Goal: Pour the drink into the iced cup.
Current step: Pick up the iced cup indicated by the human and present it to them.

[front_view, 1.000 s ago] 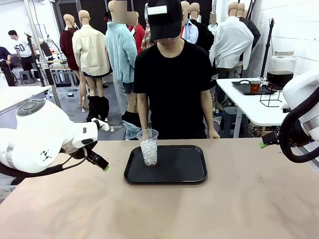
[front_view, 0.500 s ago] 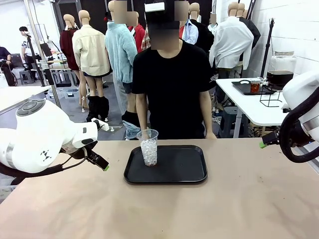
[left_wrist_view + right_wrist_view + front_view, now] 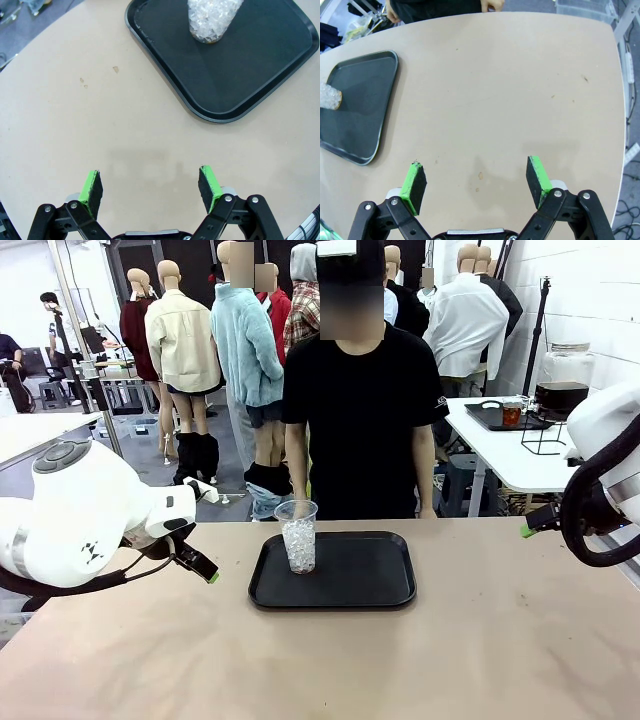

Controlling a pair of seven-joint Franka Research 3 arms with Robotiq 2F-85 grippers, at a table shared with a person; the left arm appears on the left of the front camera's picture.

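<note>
A clear plastic cup full of ice (image 3: 298, 538) stands upright on the left part of a black tray (image 3: 370, 585) at the table's middle. Its base shows in the left wrist view as the iced cup (image 3: 212, 17) on the tray (image 3: 260, 75), and at the right wrist view's left edge as the cup (image 3: 329, 96). My left gripper (image 3: 150, 182) hovers open over bare table, left of the tray. My right gripper (image 3: 476, 180) is open over the table's right side. A small cup of amber-red drink (image 3: 511, 415) sits on a far white side table.
A person in a black shirt (image 3: 360, 410) stands at the far edge behind the tray, arms hanging down. A jar with dark liquid (image 3: 563, 392) and a wire stand (image 3: 545, 435) are on the side table. Bare table surrounds the tray.
The person has shifted a little to the right and straightened. Both arms and the iced cup are where they were.
</note>
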